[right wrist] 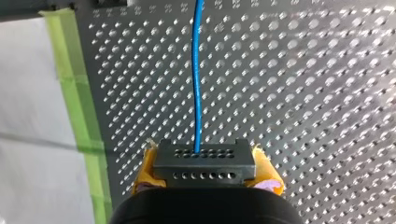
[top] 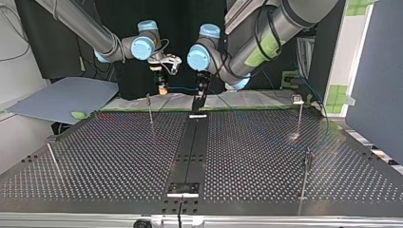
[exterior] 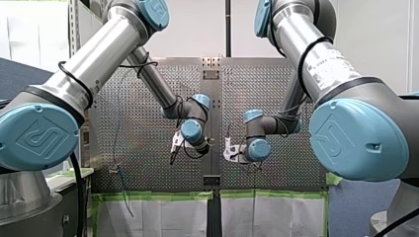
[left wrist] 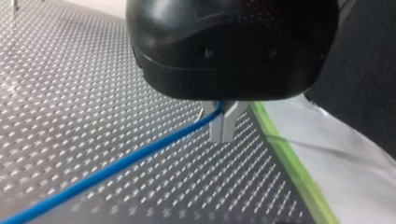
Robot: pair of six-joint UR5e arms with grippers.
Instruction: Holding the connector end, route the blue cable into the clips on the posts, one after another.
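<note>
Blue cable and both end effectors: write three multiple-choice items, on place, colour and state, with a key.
1. Where does the thin blue cable run in the left wrist view? A. between my left end effector's metal fingers; B. along green tape; C. around a post.
2. My right end effector's pads are: A. red; B. white; C. yellow.
3. My right end effector is: A. open; B. shut on the dark grey perforated connector block; C. shut on a post.
Key: 1A, the fingers pinch the cable; 2C, yellow shows beside the block; 3B, the pads clamp the block.
</note>
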